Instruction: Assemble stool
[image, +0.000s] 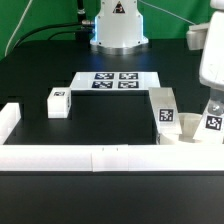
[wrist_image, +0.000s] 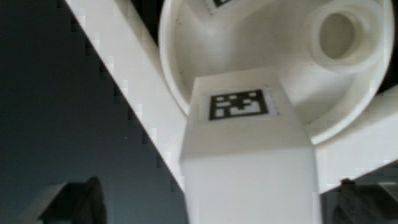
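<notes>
The round white seat (image: 187, 131) lies at the exterior view's right, against the front rail. In the wrist view the seat (wrist_image: 267, 50) shows a round hole. A white leg block (wrist_image: 249, 150) with a square tag stands up in the seat. My gripper (wrist_image: 222, 208) is open, with one dark finger (wrist_image: 75, 202) on each side of this leg and a gap showing on both sides. In the exterior view the gripper (image: 214, 108) hangs over that tagged leg (image: 213, 124). A second leg (image: 164, 112) stands in the seat. A third leg (image: 58, 102) lies alone at the left.
The marker board (image: 115, 80) lies in the middle, in front of the robot base (image: 118, 25). White border rails run along the front (image: 100, 158) and the left (image: 8, 120). A rail (wrist_image: 125, 70) passes close beside the seat in the wrist view.
</notes>
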